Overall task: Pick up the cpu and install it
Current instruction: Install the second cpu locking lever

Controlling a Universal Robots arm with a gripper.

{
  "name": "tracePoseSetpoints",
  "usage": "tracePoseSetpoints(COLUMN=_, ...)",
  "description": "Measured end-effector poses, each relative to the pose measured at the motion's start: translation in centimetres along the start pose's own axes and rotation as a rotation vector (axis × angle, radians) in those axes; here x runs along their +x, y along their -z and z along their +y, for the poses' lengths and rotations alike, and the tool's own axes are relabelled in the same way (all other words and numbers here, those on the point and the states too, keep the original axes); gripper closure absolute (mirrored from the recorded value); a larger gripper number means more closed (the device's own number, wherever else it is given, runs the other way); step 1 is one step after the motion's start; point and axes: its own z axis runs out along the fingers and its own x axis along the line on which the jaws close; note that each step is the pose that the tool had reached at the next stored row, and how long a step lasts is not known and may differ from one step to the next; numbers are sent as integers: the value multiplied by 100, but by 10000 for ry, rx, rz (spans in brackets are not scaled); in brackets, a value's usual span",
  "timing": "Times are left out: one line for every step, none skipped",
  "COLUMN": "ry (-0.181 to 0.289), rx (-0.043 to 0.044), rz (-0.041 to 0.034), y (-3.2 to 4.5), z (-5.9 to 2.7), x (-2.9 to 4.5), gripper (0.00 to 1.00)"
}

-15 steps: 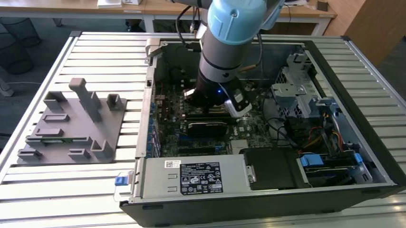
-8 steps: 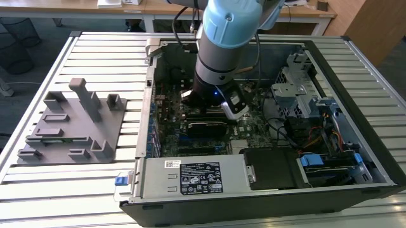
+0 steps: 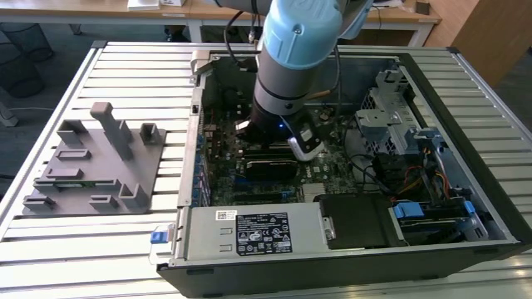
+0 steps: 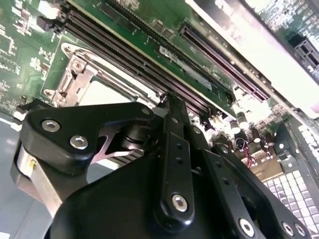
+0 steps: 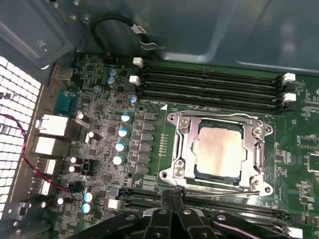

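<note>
The cpu point(image 5: 219, 152), a small square chip with a pale shiny metal top, lies flat inside the silver socket frame point(image 5: 182, 149) on the green motherboard. In the second wrist view the cpu point(image 4: 102, 92) shows just beyond the black linkage. My gripper point(image 5: 175, 191) is shut with nothing between its fingers. Its tips hover over the memory slots at the socket's edge, close beside the cpu and apart from it. In the second wrist view the gripper point(image 4: 169, 99) points at the same slots. In the exterior view the arm point(image 3: 291, 75) reaches down into the open computer case.
A grey plastic fixture point(image 3: 96, 165) lies on the slatted table at the exterior view's left. Inside the case are a black rectangular block point(image 3: 268, 167), the power supply point(image 3: 249, 233), a metal drive cage point(image 3: 390, 124) and cables point(image 3: 424, 180). Capacitors point(image 5: 122, 132) stand beside the socket.
</note>
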Motion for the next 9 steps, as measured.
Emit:
tracePoseSetpoints(ry=0, rx=-12, rz=-2, y=-4, z=0, x=7, gripper=89)
tracePoseSetpoints(ry=-1, rx=-22, rz=-4, y=-7, z=0, x=13, gripper=89)
tracePoseSetpoints(ry=-3, rx=-32, rz=-5, y=-11, z=-1, x=16, gripper=89)
tracePoseSetpoints(ry=-3, rx=-45, rz=-6, y=-15, z=-2, x=19, gripper=89)
tracePoseSetpoints(ry=-5, rx=-56, rz=-8, y=-21, z=-3, x=21, gripper=89)
tracePoseSetpoints(ry=-8, rx=-71, rz=-10, y=-28, z=-5, x=23, gripper=89)
tracePoseSetpoints(ry=-12, rx=-90, rz=-15, y=-38, z=-7, x=27, gripper=89)
tracePoseSetpoints(ry=-18, rx=-109, rz=-18, y=-48, z=-8, x=34, gripper=89)
tracePoseSetpoints(ry=-19, rx=-128, rz=-21, y=-59, z=-11, x=36, gripper=89)
